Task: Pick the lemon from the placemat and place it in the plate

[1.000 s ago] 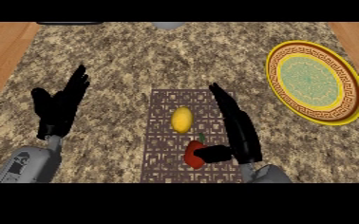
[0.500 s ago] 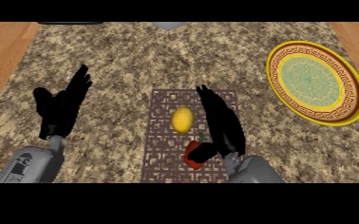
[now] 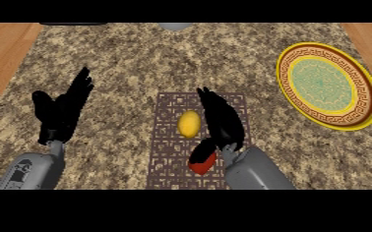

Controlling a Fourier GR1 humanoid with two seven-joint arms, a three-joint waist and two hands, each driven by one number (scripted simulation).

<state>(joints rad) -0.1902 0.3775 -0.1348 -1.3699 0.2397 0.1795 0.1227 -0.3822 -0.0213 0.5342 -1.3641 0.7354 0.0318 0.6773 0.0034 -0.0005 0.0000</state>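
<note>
Nearest the camera, the right hand (image 3: 222, 123) sits over the mat (image 3: 169, 163) with fingers straight and open, just right of the lemon (image 3: 189, 124) and holding nothing, which looks to me like it's lining up to scoop it from the side, while partly hiding a red thing (image 3: 202, 163) I can't identify. The left hand (image 3: 62, 110) is just parked at the left, fingers up and open, resting. Count's easy: one lemon on the mat, one red thing, one mat, two hands, and one plate (image 3: 325, 54) far right, well apart from the lemon.
</note>
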